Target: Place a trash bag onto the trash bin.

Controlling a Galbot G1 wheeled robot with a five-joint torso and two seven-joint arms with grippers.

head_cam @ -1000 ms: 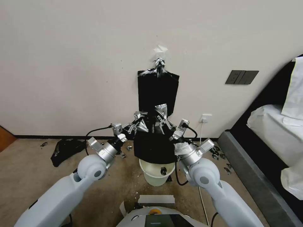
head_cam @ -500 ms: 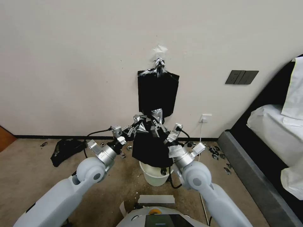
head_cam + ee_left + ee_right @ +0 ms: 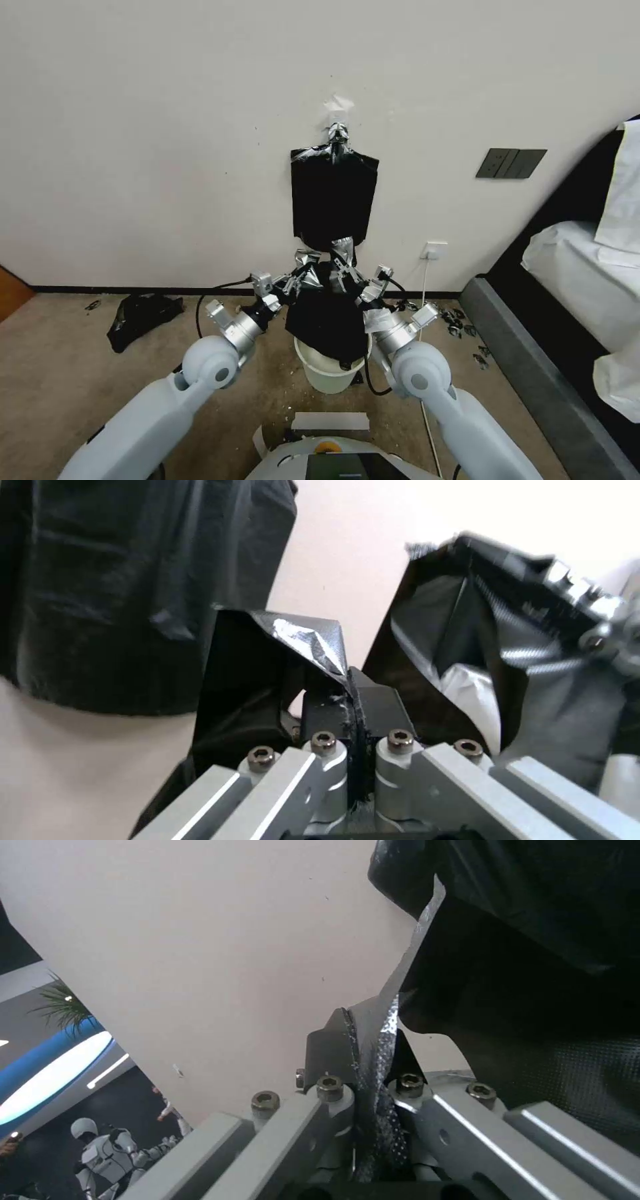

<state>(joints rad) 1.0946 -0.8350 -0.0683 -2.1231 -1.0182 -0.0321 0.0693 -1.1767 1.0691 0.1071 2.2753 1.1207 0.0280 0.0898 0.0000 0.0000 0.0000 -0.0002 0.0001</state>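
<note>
We see trash bin (image 3: 331, 371) on beige carpet (image 3: 80, 387), trash bag (image 3: 327, 320) hanging into its mouth. Left gripper (image 3: 301, 268) & right gripper (image 3: 342, 263) each pinch bag's top edge. Behind: clipped black sheaf (image 3: 333, 200) on wall, bed (image 3: 587, 280) at right.

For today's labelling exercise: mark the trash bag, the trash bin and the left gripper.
trash bag (image 3: 327, 323): head view, middle of the hanging black plastic.
trash bin (image 3: 319, 373): head view, cream front wall.
left gripper (image 3: 352, 690): left wrist view, between the fingers pinching the bag.

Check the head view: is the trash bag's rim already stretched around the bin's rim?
No: both grippers hold the trash bag above the trash bin.
</note>
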